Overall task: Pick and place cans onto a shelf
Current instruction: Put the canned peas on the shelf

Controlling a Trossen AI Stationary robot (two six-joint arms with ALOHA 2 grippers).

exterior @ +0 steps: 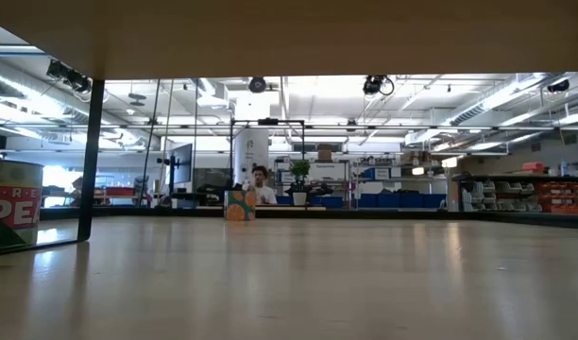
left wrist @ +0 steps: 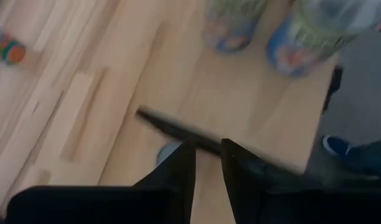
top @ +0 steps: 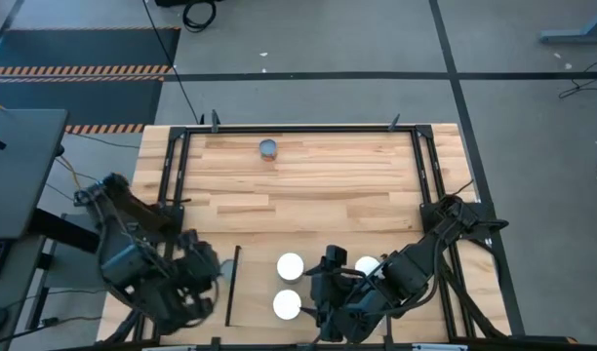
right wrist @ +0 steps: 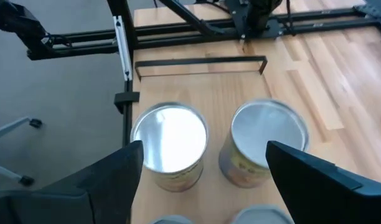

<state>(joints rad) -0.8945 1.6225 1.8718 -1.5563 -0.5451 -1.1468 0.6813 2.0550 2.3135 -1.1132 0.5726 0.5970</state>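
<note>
The shelf (top: 259, 291) is a pale wood panel at the table's near middle, with a thin black bar (top: 232, 283) along its left end. Four white-topped cans stand on it (top: 291, 265) (top: 287, 304) (top: 367, 265). My right gripper (top: 323, 290) hovers wide open above them; its wrist view shows two cans (right wrist: 170, 144) (right wrist: 268, 140) between and beyond its fingers. My left gripper (left wrist: 208, 168) is shut over the black bar (left wrist: 172, 129), with a grey round thing (left wrist: 167, 152) beside one finger. A lone can (top: 267, 148) with an orange-marked side (exterior: 238, 206) stands at the table's far side.
A black metal frame (top: 181, 166) runs along the table's left, far and right sides. In the low view a can with a green label (exterior: 10, 203) stands at the left beside a black upright (exterior: 89, 161). Bare planks (top: 318, 190) lie mid-table.
</note>
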